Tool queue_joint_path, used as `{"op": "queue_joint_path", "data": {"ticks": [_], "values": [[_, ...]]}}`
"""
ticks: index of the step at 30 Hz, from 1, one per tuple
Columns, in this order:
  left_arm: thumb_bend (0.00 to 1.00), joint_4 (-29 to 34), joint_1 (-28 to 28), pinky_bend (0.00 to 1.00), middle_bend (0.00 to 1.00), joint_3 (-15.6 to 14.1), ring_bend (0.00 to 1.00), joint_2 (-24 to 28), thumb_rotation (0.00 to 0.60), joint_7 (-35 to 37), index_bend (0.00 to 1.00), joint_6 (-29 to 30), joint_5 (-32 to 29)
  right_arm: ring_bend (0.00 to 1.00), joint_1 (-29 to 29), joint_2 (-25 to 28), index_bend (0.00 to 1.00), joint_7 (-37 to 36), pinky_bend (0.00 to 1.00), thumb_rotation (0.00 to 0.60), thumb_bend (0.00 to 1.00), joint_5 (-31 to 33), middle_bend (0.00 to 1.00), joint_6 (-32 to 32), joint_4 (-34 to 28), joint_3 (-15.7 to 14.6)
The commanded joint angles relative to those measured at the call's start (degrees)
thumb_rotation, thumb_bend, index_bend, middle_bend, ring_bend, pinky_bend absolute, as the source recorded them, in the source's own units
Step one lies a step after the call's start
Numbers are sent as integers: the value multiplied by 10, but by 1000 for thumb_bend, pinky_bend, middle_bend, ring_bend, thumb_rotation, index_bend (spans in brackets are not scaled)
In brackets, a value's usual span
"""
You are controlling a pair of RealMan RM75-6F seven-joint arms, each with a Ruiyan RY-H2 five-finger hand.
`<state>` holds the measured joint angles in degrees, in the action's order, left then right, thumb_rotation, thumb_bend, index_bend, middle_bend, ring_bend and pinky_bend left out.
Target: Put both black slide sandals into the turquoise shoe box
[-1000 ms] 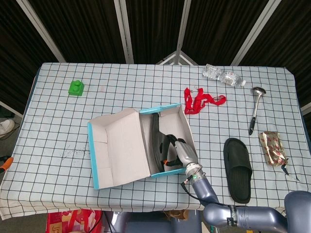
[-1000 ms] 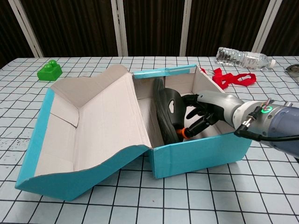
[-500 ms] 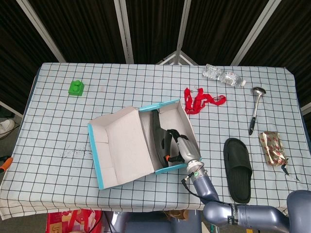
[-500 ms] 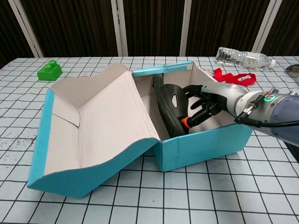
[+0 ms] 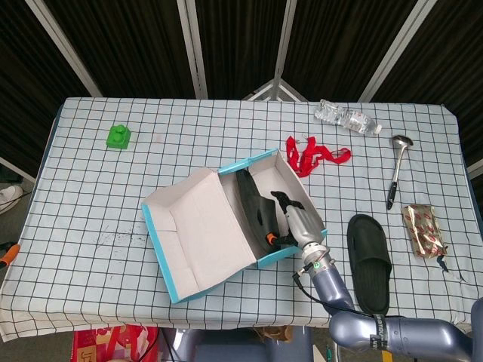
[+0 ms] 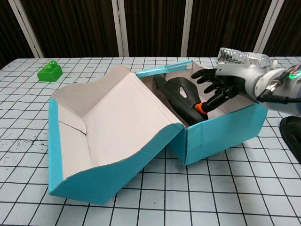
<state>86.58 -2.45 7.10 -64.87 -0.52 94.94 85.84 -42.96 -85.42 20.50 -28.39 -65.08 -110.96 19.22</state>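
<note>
Sandals are split between two places: one black slide sandal [image 5: 257, 209] stands on its edge inside the turquoise shoe box [image 5: 226, 228], just left of the right hand [image 5: 298, 221], and the second black sandal [image 5: 369, 262] lies flat on the checked tablecloth [image 5: 90, 196], just to that hand's right, outside the box. The hand sits over the box's right wall with fingers [image 6: 207, 74] spread and curled toward the sandal's strap; whether they pinch it I cannot tell. The box sits skewed, its lid [image 6: 101, 136] flopped open to the hand's left. To finish this step well, let the sandal settle flat against the box floor, then lift the hand straight up so it does not drag the light box wall. The left hand is only just visible at the left edge.
</note>
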Motion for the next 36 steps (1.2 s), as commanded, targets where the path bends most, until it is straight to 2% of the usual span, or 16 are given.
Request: {"op": "queue_joint_path", "data": {"ticks": [1, 10, 18, 22, 31, 36], "values": [[265, 1, 0, 10, 0, 0, 0, 0, 600, -1, 53, 0, 0, 107, 8, 47, 57, 14, 36, 600, 385, 10, 32, -12, -46, 2], [265, 3, 1, 10, 0, -1, 0, 0, 600, -4, 53, 2, 1, 97, 13, 85, 57, -3, 36, 600, 385, 19, 31, 3, -82, -1], [265, 3, 2, 10, 0, 0, 0, 0, 600, -4, 53, 4, 1, 97, 0, 69, 57, -5, 36, 600, 384, 28, 29, 5, -80, -11], [265, 2, 3, 10, 0, 0, 0, 2, 600, 2, 53, 4, -1, 96, -16, 22, 57, -22, 36, 600, 384, 53, 28, -3, -52, -1], [265, 0, 2, 10, 0, 0, 0, 3, 600, 7, 53, 2, 0, 97, -64, -94, 57, 1, 36, 600, 384, 124, 28, -119, 43, 53], [265, -1, 3, 10, 0, 0, 0, 4, 600, 10, 53, 3, 0, 85, -80, -128, 57, 23, 36, 600, 384, 141, 28, -153, 77, 69]]}}
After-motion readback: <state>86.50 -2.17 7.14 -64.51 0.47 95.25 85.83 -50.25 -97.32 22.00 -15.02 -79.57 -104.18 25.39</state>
